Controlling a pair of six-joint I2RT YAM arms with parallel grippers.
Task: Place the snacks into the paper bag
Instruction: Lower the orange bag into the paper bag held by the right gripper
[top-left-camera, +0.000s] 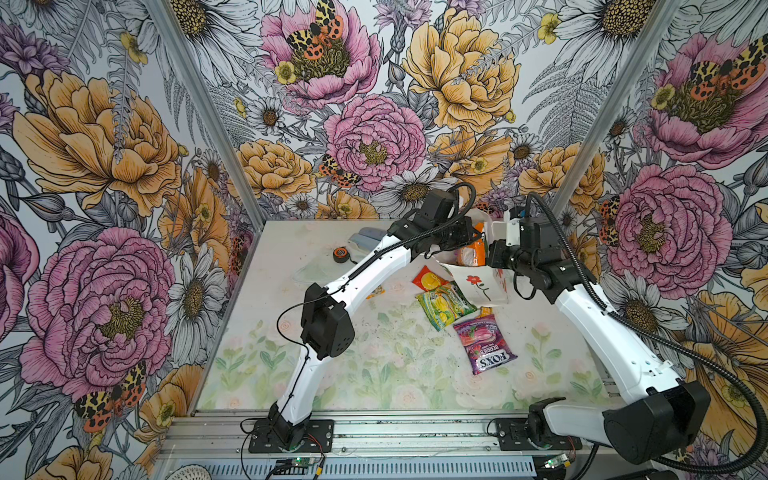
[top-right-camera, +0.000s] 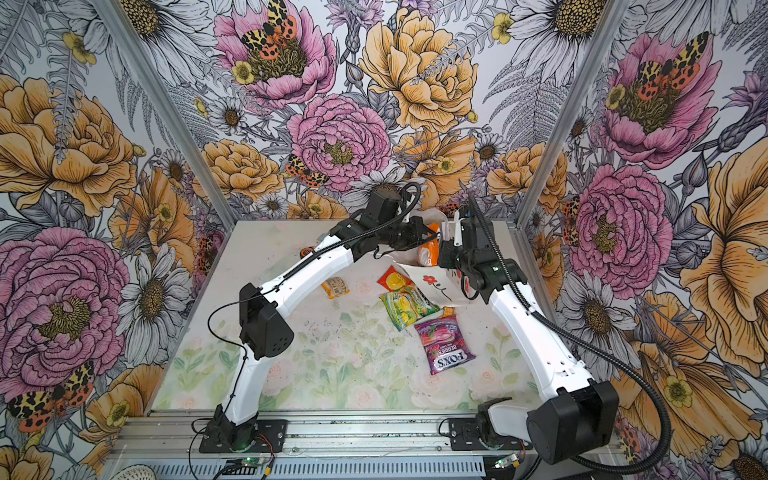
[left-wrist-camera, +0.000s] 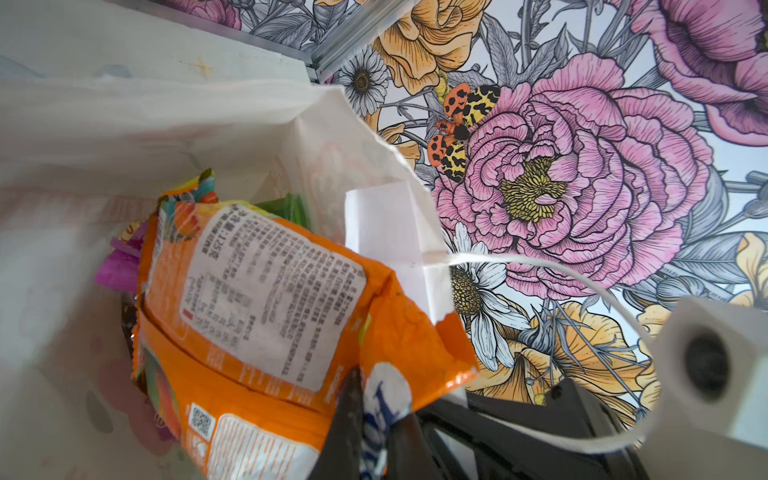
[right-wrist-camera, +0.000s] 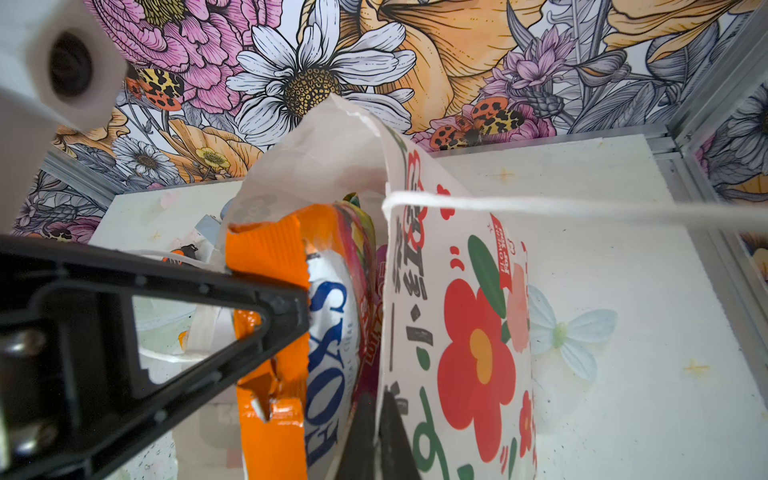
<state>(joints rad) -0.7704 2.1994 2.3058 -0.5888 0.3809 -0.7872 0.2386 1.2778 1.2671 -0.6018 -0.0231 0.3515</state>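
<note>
While the left gripper (left-wrist-camera: 365, 399) pinches one edge of an orange packet (left-wrist-camera: 270, 291), that packet sits partly inside the mouth of the paper bag (top-left-camera: 486, 291), with its upper part showing above the rim in both top views. The right gripper (right-wrist-camera: 374, 432) is pressed together on the bag's flower-printed wall, close to the rim. A white string handle (right-wrist-camera: 582, 208) stretches across beside it. Deeper in the bag, behind the orange packet, a purple packet (left-wrist-camera: 116, 266) and a green packet (left-wrist-camera: 286, 208) are visible.

Other snacks lie outside the bag on the tabletop (top-left-camera: 374, 365). A red-yellow packet (top-left-camera: 430, 280) lies just beside the bag's front left corner. A green-yellow packet (top-left-camera: 444, 305) lies just in front of the bag. A Fox's Berries packet (top-left-camera: 486, 343) lies farther out from the bag, toward the arm bases. A small tan-orange packet (top-right-camera: 336, 287) lies well left of the bag. A tape measure (top-left-camera: 340, 254) and grey-blue cases (top-left-camera: 365, 241) sit well apart from the bag on its left.
</note>
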